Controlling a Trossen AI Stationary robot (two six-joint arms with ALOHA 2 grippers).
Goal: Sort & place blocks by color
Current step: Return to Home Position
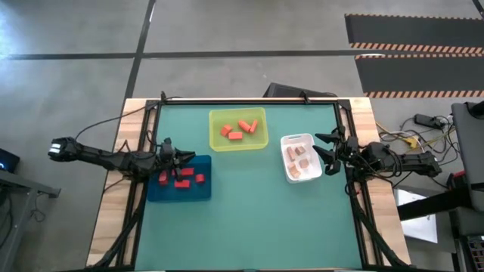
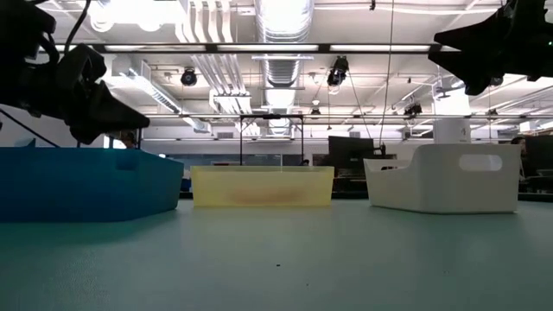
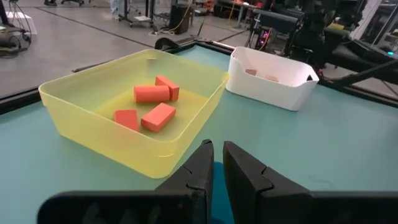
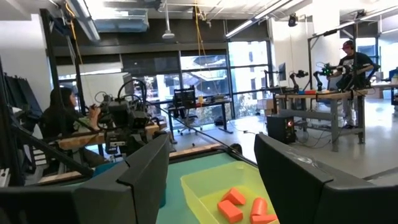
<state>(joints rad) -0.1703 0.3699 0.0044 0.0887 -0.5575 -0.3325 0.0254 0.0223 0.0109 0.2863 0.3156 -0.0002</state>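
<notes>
Now, every block looks sorted. The orange blocks (image 1: 238, 130) lie inside the yellow-green tray (image 1: 214, 143). The red blocks (image 1: 181, 178) sit in the blue tray (image 1: 198, 195), down-left of it in the high view, and the tan-pink blocks (image 1: 300, 159) are in the white tray (image 1: 291, 178) just to its right. No stray piece shows on the teal mat (image 1: 257, 219) around the yellow-green tray, so I judge the sorting done, with only the pull back home left.

The left gripper (image 1: 175, 156) hangs over the blue tray's far edge, left of the yellow-green tray. Its fingers nearly meet, with a thin slit between them, and they grip nothing. The right gripper (image 1: 330, 147) sits past the white tray, on the side away from the yellow-green tray, jaws part open and empty.

The left wrist view picks out four orange pieces one by one. The low view gives only an orange smear through the yellow-green tray's wall, but it alone shows both grippers lifted above the tray rims.
</notes>
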